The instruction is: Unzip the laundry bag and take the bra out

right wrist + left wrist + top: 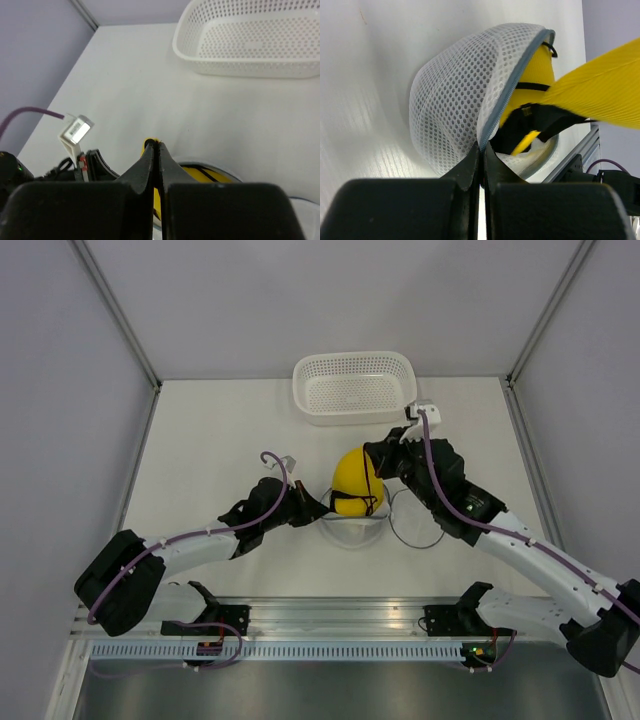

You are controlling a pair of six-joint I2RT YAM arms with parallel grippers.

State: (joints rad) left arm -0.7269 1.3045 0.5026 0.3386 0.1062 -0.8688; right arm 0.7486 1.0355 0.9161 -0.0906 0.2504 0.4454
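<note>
Bag unzipped, bra partly out: left pins the bag, right pulls the bra.
Left fingers [480,162] are clamped shut on the zipper rim of the bag [452,100], which lies mid-counter [210,440]. Right fingers [155,159] are pinched shut on the yellow cup edge of the bra [355,480], which is raised above the open bag with its black part inside. Best move, as judged: hold the rim down and draw the bra up and away from the left arm, slowly. The straps may snag on mesh or zipper and drag the bag. The basket [355,385] sits behind, near the right wrist, out of the path.
</note>
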